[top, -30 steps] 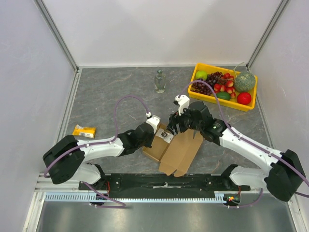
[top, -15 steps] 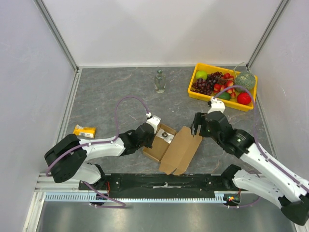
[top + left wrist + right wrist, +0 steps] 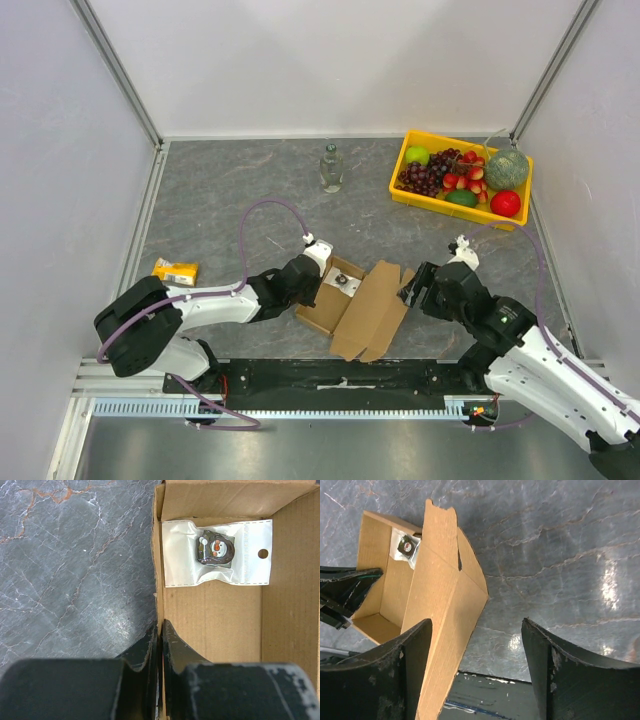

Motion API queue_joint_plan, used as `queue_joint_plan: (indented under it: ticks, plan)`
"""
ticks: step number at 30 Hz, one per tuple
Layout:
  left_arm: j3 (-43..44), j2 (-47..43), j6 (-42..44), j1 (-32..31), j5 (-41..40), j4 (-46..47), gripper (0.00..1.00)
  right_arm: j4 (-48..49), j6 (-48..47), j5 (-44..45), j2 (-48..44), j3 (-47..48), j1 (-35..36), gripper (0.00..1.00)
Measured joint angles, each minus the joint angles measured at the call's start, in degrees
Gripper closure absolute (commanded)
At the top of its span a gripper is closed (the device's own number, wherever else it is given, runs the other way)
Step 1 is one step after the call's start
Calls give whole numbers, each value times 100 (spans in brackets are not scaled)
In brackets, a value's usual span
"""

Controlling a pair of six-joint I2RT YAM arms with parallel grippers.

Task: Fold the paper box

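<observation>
- Centrally, a grey marbled worktop [image 3: 230, 190] is pictured from above, enclosed by pale panels.
- A paper box [image 3: 375, 315] is seen lying near the worktop's front edge. Its shallow base is open upward and its long lid flap is spread out to the right, tilted a little off the surface.
- A yellow tray [image 3: 450, 210] heaped with fruit is set in the far right corner, well apart from the box.
- The left tool [image 3: 160, 630] is pressed together on the box's side wall, with one finger inside the cardboard and one outside.
- The right tool [image 3: 476, 630] is held spread wide just beside the lid flap; whether the flap is touched cannot be told.
- A clear bottle [image 3: 331, 168] is stood upright toward the back.
- A yellow packet [image 3: 174, 270] is left near the left edge.
- A small clear bag [image 3: 180, 555] holding a snowman charm [image 3: 216, 549] is laid flat inside the box, at the end away from the left tool.
</observation>
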Motion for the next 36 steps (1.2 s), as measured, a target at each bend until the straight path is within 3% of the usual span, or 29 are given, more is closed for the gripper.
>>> queue_joint_plan:
  ticks: [6, 20, 23, 29, 36]
  plan:
    - [4, 7, -15, 0, 4, -9, 89, 310, 382, -455, -256, -306, 0, 31]
    - [157, 155, -33, 0, 162, -57, 86, 1165, 260, -1364, 382, -422, -4, 61]
    - [184, 157, -35, -2, 208, -68, 84, 1163, 111, -1453, 527, -358, -2, 63]
    - [229, 157, -76, -13, 291, -101, 80, 1191, -264, -1574, 778, -131, 22, 87]
    - [240, 157, -133, -13, 317, -146, 76, 1287, -625, -1622, 1056, 144, 42, 92]
